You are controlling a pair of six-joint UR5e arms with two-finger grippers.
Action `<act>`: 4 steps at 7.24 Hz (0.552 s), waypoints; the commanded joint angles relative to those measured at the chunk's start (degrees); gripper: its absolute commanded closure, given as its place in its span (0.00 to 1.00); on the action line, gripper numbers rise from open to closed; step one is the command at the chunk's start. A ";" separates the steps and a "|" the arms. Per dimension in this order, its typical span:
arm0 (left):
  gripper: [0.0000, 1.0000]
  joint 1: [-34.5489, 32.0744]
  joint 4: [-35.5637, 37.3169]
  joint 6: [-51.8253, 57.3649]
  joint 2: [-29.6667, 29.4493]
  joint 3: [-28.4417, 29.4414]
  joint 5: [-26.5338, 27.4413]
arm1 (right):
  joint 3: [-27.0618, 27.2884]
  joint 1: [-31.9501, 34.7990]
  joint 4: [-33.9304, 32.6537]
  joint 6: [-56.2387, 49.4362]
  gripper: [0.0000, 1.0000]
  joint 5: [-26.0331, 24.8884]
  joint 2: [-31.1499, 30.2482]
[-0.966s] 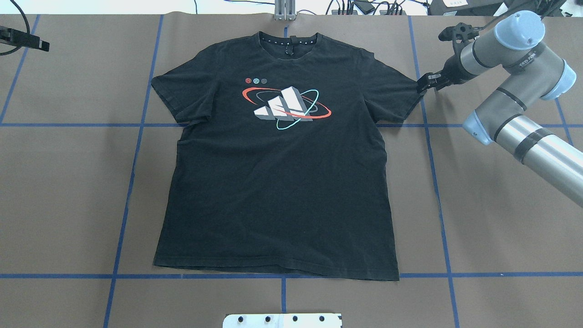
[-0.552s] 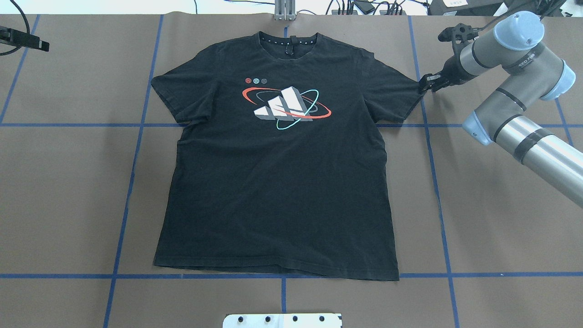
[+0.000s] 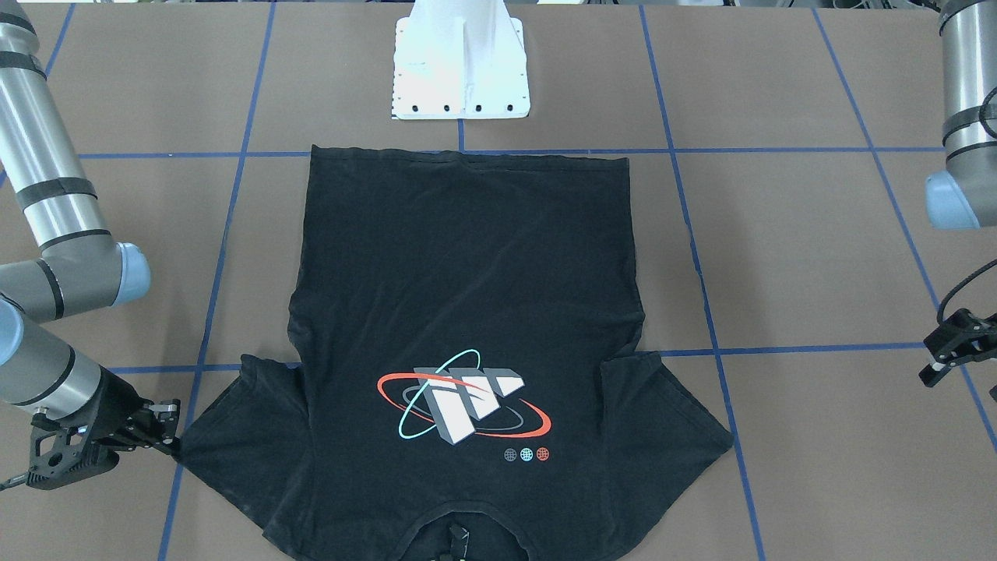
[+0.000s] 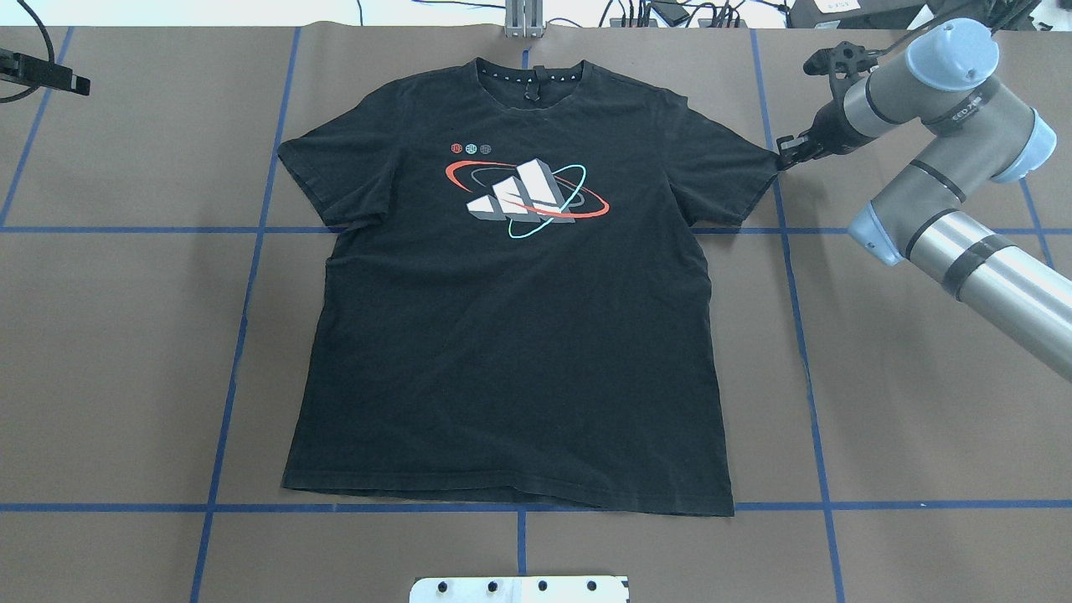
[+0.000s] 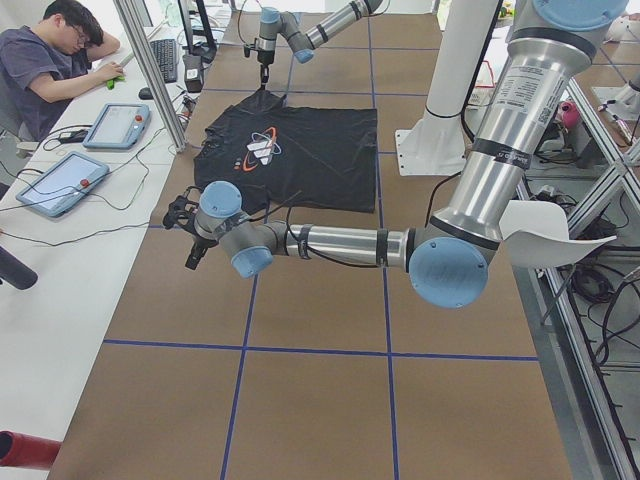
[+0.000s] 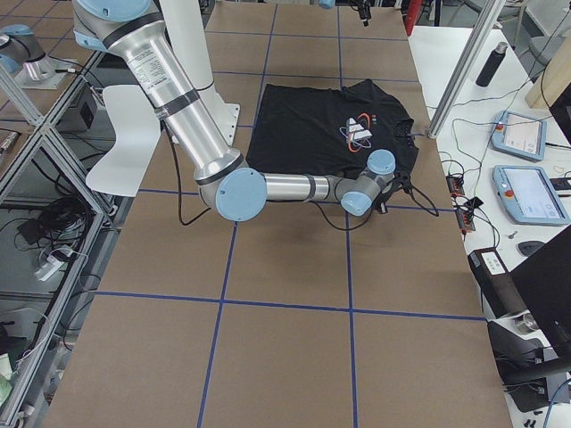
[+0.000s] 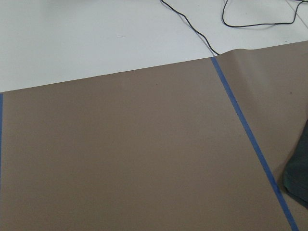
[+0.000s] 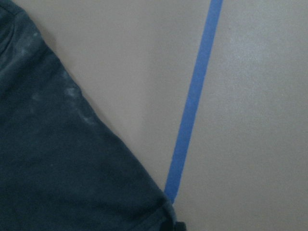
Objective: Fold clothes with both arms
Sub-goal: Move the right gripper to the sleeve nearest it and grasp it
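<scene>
The black short-sleeved T-shirt (image 4: 511,335) of soft knit lies flat, print up, on the brown paper-covered table (image 4: 126,352), collar far from the robot. The black right gripper (image 4: 785,154) meets the nearer sleeve tip (limp, thin hem), seemingly straddling it; pinched or not, I cannot tell. The left gripper (image 3: 946,352) hangs well apart from the shirt, and its jaws stand wide open.

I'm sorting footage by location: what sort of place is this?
Likely a robotics lab: left arm and right arm flanking a white pedestal, a T-shirt on a tape-gridded table, teach pendants alongside.

right arm (image 4: 980,268) extended low, left gripper (image 3: 935,370) hovering, jaws apart
</scene>
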 commanded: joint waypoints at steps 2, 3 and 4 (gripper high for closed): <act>0.00 0.00 0.00 -0.03 0.03 -0.25 0.00 | 0.61 3.61 0.07 -0.15 1.00 12.52 0.88; 0.00 -0.09 0.00 -0.03 0.12 -0.34 -0.09 | 0.88 5.11 0.24 -0.15 1.00 18.85 1.05; 0.00 -0.09 0.00 0.06 0.29 -0.25 -0.09 | 1.49 5.12 -0.02 0.02 1.00 19.78 2.53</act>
